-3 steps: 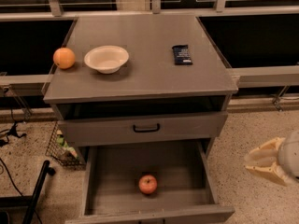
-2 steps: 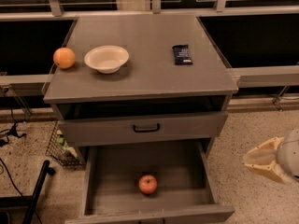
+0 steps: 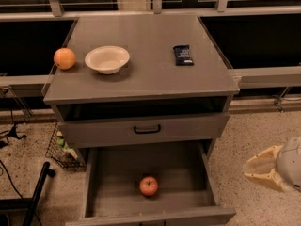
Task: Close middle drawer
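The middle drawer (image 3: 150, 215) of the gray cabinet is pulled far out toward the camera. Its long deep tray is open to view and its low front runs along the bottom edge of the view. A red apple (image 3: 148, 186) lies in the tray near the front. Above it, another gray drawer (image 3: 188, 126) with a black loop handle (image 3: 146, 129) stands nearly pushed in, with a dark gap over it. My gripper (image 3: 261, 169) is at the lower right, over the floor, to the right of the open drawer and apart from it.
On the cabinet top (image 3: 150, 79) sit an orange (image 3: 64, 58), a white bowl (image 3: 107, 59) and a dark snack bar (image 3: 183, 54). A wire basket (image 3: 61, 149) stands on the floor left of the cabinet, with a black pole (image 3: 37, 192) and cables nearby.
My gripper has edged slightly to the left. The drawers, the apple and the things on top have not moved.
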`<control>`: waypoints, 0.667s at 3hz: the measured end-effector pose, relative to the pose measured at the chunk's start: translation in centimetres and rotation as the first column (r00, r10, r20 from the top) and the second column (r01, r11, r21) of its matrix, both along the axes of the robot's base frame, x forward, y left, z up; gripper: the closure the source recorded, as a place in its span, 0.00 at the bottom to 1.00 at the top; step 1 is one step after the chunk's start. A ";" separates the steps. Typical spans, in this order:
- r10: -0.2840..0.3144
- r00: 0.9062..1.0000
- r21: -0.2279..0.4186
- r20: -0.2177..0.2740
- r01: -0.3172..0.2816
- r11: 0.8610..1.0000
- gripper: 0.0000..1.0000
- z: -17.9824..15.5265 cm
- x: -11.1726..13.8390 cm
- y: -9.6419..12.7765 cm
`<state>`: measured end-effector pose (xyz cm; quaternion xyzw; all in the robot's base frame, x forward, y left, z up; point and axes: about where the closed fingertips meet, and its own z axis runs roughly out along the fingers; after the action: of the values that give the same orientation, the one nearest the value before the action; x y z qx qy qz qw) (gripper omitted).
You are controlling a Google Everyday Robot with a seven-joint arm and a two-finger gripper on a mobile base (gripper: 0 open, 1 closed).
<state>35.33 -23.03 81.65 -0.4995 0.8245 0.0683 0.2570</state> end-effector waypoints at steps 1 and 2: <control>-0.010 1.000 0.041 -0.016 0.011 0.999 1.00 -3.1 -1.8 0.7; -0.049 0.999 0.105 -0.009 0.049 0.993 1.00 -8.1 -4.7 1.9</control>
<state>30.62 -21.14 73.60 -0.4647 0.8326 0.1069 0.2819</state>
